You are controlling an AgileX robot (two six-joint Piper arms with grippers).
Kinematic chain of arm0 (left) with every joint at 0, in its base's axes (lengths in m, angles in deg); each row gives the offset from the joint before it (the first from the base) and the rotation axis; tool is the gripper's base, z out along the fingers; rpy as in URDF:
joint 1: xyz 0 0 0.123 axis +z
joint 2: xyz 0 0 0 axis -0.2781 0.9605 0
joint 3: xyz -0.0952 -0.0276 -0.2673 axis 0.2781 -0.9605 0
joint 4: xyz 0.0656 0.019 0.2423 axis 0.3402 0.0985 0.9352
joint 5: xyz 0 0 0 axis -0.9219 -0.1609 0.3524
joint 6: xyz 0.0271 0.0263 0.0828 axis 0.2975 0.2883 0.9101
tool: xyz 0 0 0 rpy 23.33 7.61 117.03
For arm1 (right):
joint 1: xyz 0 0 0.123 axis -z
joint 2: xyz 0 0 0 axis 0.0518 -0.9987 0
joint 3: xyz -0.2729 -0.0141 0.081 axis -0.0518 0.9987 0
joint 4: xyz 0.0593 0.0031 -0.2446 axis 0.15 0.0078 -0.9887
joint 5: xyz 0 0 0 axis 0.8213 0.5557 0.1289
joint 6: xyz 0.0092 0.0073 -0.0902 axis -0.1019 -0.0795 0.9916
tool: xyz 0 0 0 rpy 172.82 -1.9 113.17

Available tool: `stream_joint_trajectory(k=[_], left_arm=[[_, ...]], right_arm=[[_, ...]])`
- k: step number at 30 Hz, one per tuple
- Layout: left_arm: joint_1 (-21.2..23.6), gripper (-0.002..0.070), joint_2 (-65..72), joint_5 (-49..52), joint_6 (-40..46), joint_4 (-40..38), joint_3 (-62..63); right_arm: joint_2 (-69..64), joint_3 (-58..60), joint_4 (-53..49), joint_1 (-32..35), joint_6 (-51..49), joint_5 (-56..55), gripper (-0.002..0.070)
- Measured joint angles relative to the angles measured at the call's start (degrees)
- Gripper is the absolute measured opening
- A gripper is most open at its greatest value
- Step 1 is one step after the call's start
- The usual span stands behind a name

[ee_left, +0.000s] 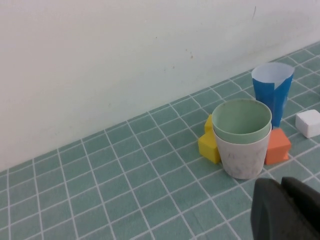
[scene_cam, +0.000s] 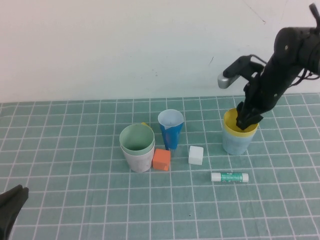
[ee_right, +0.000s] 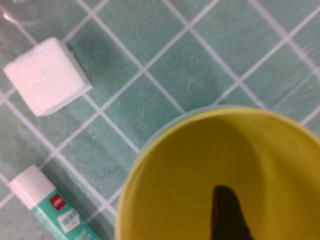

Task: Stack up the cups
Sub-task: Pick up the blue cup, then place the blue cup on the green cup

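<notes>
A yellow cup (scene_cam: 231,122) sits nested in a light blue cup (scene_cam: 235,144) at the right of the table. My right gripper (scene_cam: 247,119) is at its far rim, open. In the right wrist view one finger (ee_right: 227,215) shows inside the yellow cup (ee_right: 200,170). A green cup (scene_cam: 136,137) sits nested in a white cup (scene_cam: 140,160) at the centre. A blue paper cup (scene_cam: 171,131) stands alone beside them. My left gripper (scene_cam: 12,200) is shut and empty at the near left corner; it also shows in the left wrist view (ee_left: 280,184).
An orange block (scene_cam: 161,160) touches the white cup. A white cube (scene_cam: 196,155) lies right of it, and a glue stick (scene_cam: 229,177) lies in front of the light blue cup. A yellow block (ee_left: 209,142) sits behind the white cup. The white wall runs along the back.
</notes>
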Motion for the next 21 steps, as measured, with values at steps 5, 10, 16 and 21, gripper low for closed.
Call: stream_joint_trajectory(k=[5,10,16,21], left_arm=[[0.0,-0.0001,0.0,-2.6,0.0,0.3,-1.6],[0.0,-0.0001,0.0,-3.4,0.1,0.4,-1.8],[0.0,-0.0001,0.0,-4.2,0.1,0.5,-1.8],[0.0,-0.0001,0.0,-5.1,0.1,0.6,-1.8]], right_arm=[[-2.5,0.0,0.0,0.0,-0.3,-0.1,0.0212],[-2.6,-3.0,-0.2,0.0,0.0,1.6,0.0038],[1.0,-12.7,0.8,-0.2,0.0,3.2,0.0033],[6.2,-20.1,9.9,-2.0,3.5,3.5,0.0032]])
